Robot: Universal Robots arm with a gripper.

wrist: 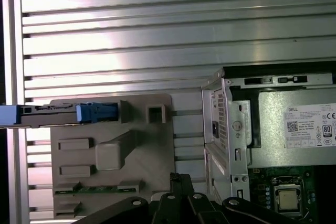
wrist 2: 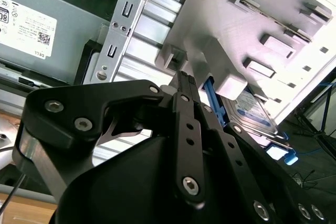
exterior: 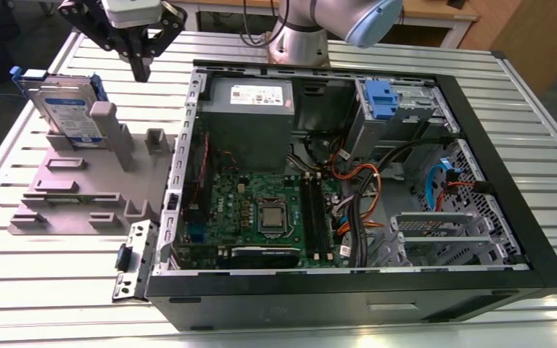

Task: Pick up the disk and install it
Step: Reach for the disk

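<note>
— While the gripper (exterior: pixel 141 71) is hanging over the slatted aluminium table (exterior: pixel 46 283), where is the disk (exterior: pixel 69 110) sitting?

— It is standing on edge in a slot of the grey fixture (exterior: pixel 85 192), at the exterior view's left, with its blue carrier framing it. In the first wrist view the disk (wrist: pixel 47 115) is showing edge-on.

— Is the gripper touching it?

— No. It is hovering near the disk, between the fixture and the open computer case (exterior: pixel 510 181), clear of both.

— And the fingers?

— They are pressing together into one point, gripping nothing.

— What is lying inside the case?

— The grey power-supply box (exterior: pixel 249 109) is sitting at the far side, and the green motherboard (exterior: pixel 259 210) is lying flat just in front of it.
</note>
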